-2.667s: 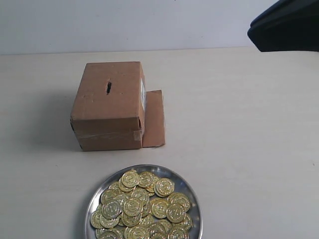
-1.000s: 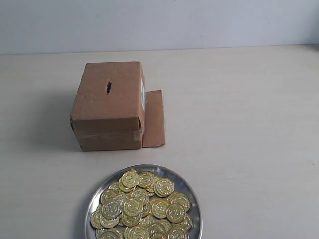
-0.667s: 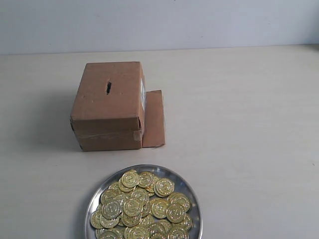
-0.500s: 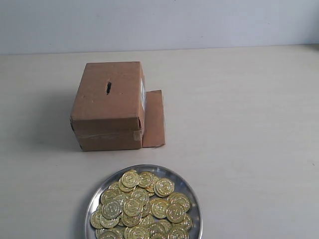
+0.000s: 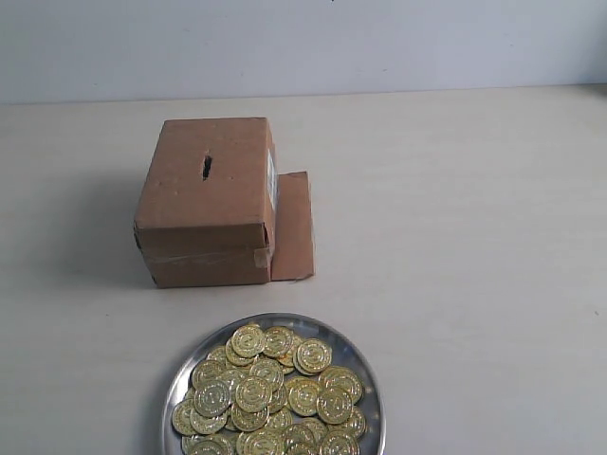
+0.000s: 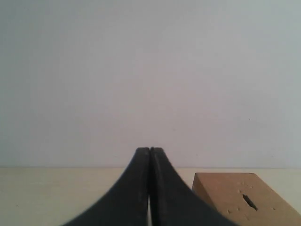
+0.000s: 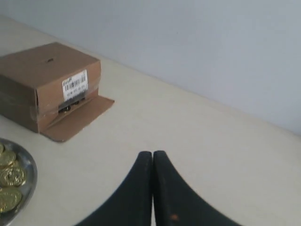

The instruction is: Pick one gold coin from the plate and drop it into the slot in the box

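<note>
A silver plate (image 5: 363, 374) heaped with several gold coins (image 5: 268, 390) sits at the near edge of the exterior view. Behind it stands the brown cardboard box (image 5: 207, 199), its dark slot (image 5: 206, 168) in the top face. Neither arm shows in the exterior view. My left gripper (image 6: 149, 149) is shut and empty, held above the table with the box (image 6: 244, 200) and slot (image 6: 249, 203) off to one side. My right gripper (image 7: 153, 152) is also shut and empty, over bare table, with the box (image 7: 44, 80) and the plate's rim (image 7: 31, 169) at a distance.
A loose cardboard flap (image 5: 292, 226) lies flat on the table against the box's right side; it appears as a flap (image 7: 75, 118) in the right wrist view too. A white barcode label (image 7: 75, 84) is on the box's side. A pale wall runs behind the beige table.
A dark arm part at the upper right of the exterior view 2.7 s ago has left the view. The box, plate and coins have not moved.
</note>
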